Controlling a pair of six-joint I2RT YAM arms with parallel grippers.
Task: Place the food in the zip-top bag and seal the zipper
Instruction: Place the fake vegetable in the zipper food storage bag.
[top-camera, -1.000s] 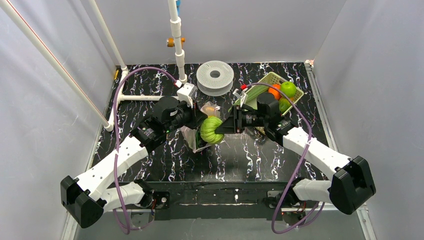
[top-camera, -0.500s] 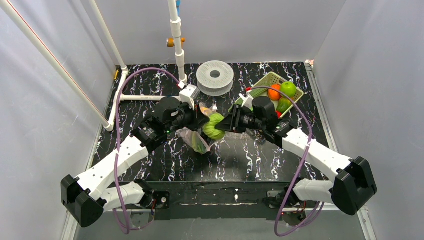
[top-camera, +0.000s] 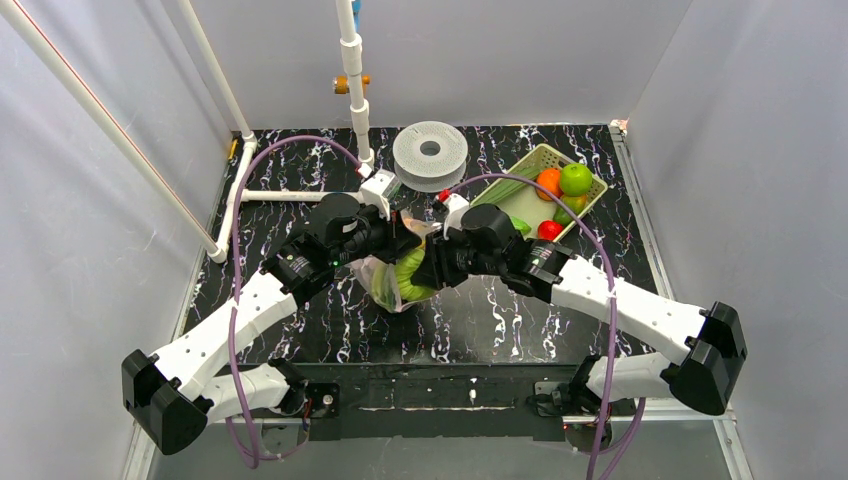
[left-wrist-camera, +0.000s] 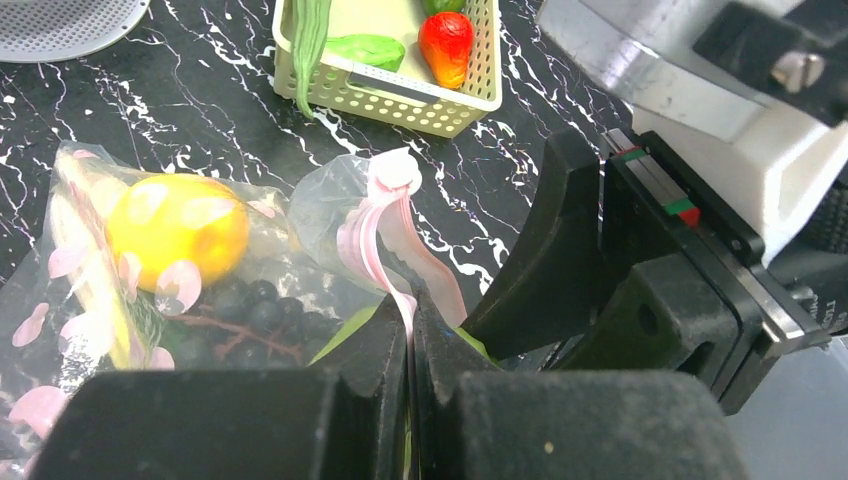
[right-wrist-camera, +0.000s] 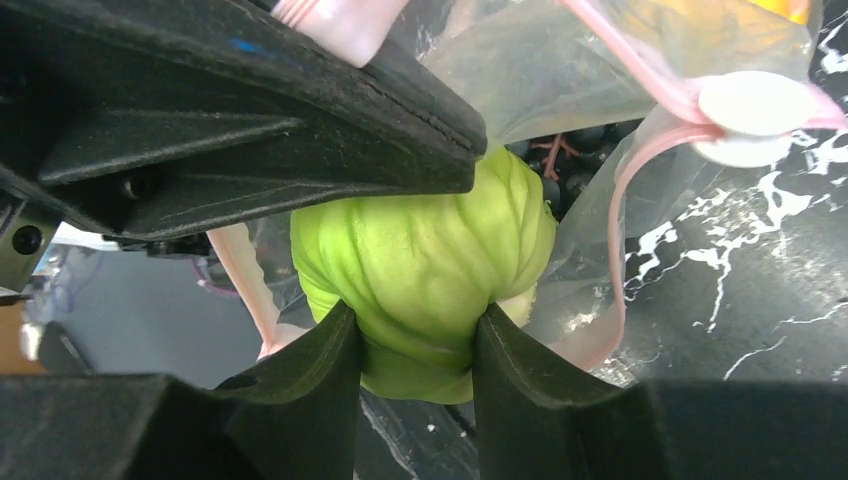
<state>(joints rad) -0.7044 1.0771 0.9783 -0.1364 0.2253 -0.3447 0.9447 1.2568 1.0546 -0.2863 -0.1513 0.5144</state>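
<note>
a: left hand (left-wrist-camera: 412, 322)?
b: clamped shut on the zipper (left-wrist-camera: 385, 215), pinching the pink strip upright between both fingers. in the top view it's dead centre of the table (top-camera: 480, 320).

a: right hand (right-wrist-camera: 415, 330)?
b: gripping the pale green round head (right-wrist-camera: 425, 260), one finger on each side. it faces the left hand from the 3 o'clock side, almost touching it.

a: where's the head relative to the zip-top bag (left-wrist-camera: 60, 300)?
b: at the mouth, pink strip looping past it on both sides. can't tell how far in it is.

a: what's already in the bag?
b: yellow piece (left-wrist-camera: 178, 228) and a dark purple bunch (left-wrist-camera: 250, 310) just beside it, both under the clear plastic. the bag hangs crumpled from the left hand, at 9 o'clock of the zipper in the left wrist view.

a: farther out?
b: basket (top-camera: 545, 150) at 2 o'clock, well apart from the bag. celery-like stalk (left-wrist-camera: 308, 40) hangs over its rim; small green piece (left-wrist-camera: 368, 50), red piece (left-wrist-camera: 446, 45), orange ball (top-camera: 548, 183) and green apple (top-camera: 576, 178) sit inside.

a: anything at the back?
b: white disc (top-camera: 430, 150) lying flat at 12 o'clock.
</note>
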